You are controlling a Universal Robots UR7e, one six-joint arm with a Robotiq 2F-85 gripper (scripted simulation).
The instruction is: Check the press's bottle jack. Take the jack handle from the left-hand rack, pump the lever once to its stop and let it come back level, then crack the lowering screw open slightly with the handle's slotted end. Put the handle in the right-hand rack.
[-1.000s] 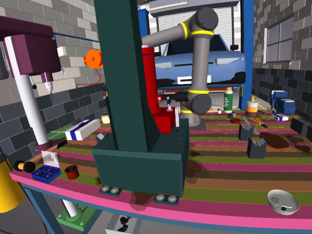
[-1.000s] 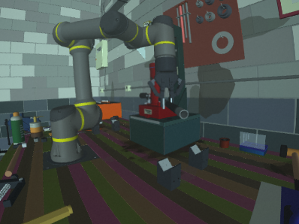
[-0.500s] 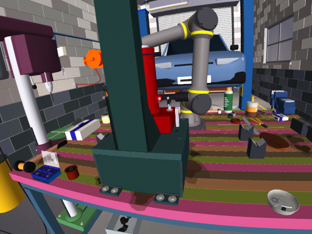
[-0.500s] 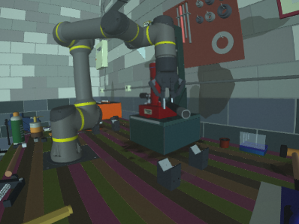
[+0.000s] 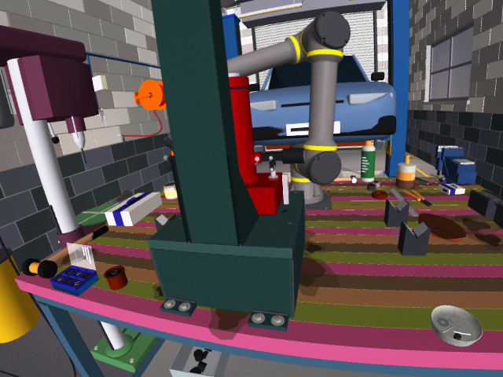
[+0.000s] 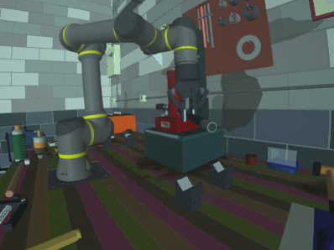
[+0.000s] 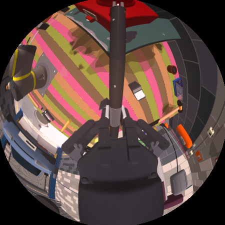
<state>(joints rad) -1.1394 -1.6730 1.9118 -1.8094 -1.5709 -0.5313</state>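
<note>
The dark jack handle (image 7: 116,62) is in my grip, held near its ribbed end by my closed gripper (image 7: 115,116), and its far tip reaches the foot of the red bottle jack (image 7: 117,7). The jack (image 5: 252,162) stands on the green press block (image 5: 227,251), partly hidden by the press's upright in the side camera. From the second side camera my gripper (image 6: 186,105) hangs straight down over the jack's base (image 6: 176,123), with a grey tube end (image 6: 211,127) sticking out toward the front. One pair of dark rack blocks (image 5: 406,227) stands on the bench, another pair (image 6: 203,182) in front of the press.
Behind the press are a brick wall and a blue car (image 5: 325,105) on a lift. A drill press (image 5: 44,121) stands at the bench's left end beside a hammer (image 5: 61,253), a parts tray (image 5: 74,280) and a red cup (image 5: 115,277). Bottles (image 5: 368,161) and a bowl (image 5: 456,325) sit to the right.
</note>
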